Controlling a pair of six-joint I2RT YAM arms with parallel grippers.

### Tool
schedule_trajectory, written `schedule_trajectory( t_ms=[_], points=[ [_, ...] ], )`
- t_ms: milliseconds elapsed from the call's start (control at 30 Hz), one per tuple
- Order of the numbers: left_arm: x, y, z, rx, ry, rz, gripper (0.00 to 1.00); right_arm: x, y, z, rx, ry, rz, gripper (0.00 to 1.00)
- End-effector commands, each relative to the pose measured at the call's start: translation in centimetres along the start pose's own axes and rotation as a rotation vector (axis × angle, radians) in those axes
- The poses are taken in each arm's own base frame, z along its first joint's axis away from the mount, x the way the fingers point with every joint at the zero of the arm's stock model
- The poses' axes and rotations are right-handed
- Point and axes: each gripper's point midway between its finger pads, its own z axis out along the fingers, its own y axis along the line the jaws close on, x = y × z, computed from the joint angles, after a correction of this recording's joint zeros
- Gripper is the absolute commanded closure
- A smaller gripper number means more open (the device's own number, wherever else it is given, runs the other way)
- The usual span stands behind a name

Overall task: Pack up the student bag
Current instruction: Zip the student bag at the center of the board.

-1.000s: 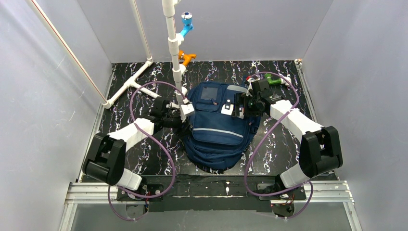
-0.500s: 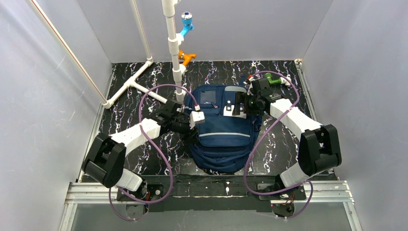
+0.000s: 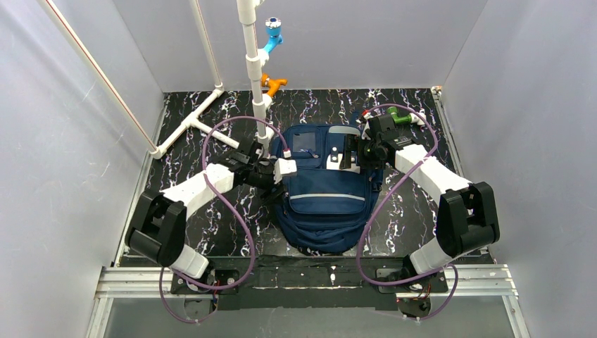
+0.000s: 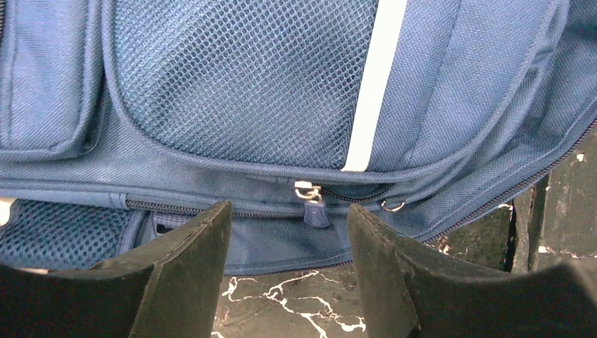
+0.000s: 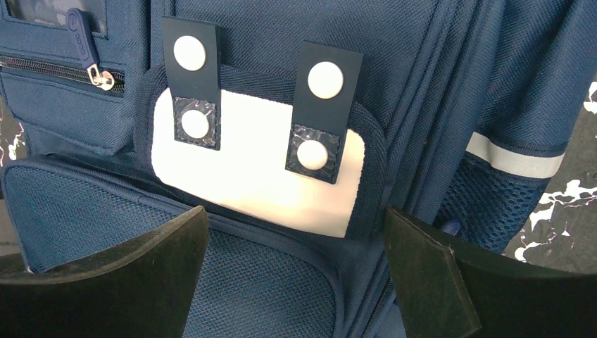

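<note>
The student bag, a navy backpack with a thin grey stripe, lies flat on its back in the middle of the black marbled table. My left gripper is at its left edge, open and empty; the left wrist view shows a side zip puller between the open fingers, above bare table. My right gripper is over the bag's upper right, open and empty; the right wrist view shows the white patch with two black snap tabs just beyond its fingers. The bag's zips look shut.
A white PVC pipe frame stands at the back left of the table, with blue and orange fittings. A green fitting lies at the back right. Grey walls close in on three sides.
The bag has shifted a little to the right and straightened. My left gripper moved right to the bag's left edge, then back slightly. My right gripper has hardly moved.
</note>
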Motion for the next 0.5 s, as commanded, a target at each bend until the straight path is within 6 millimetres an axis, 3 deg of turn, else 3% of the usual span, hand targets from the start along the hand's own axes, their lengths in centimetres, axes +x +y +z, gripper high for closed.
schedule_trajectory(
  t_ms=[0,167,300,367,467],
  points=[
    [-0.2,-1.2,0.7,0.075,0.004,0.021,0.41,-0.4,1.9,-0.3,-0.073,0.001,-0.006,0.02],
    [0.8,-1.1,1.4,0.066,0.049,0.016,0.43,-0.3,2.1,-0.1,-0.084,0.007,0.002,0.02],
    [1.3,-0.7,1.8,0.048,0.091,0.028,0.52,0.0,2.0,0.1,-0.086,0.016,0.01,0.02],
    [1.6,-0.9,2.0,0.048,0.111,0.04,0.6,0.2,1.9,0.4,-0.085,0.021,0.018,0.02],
    [2.1,-1.6,1.9,0.05,0.152,0.051,0.9,0.7,1.6,0.7,-0.075,0.02,0.04,0.02]
  ],
)
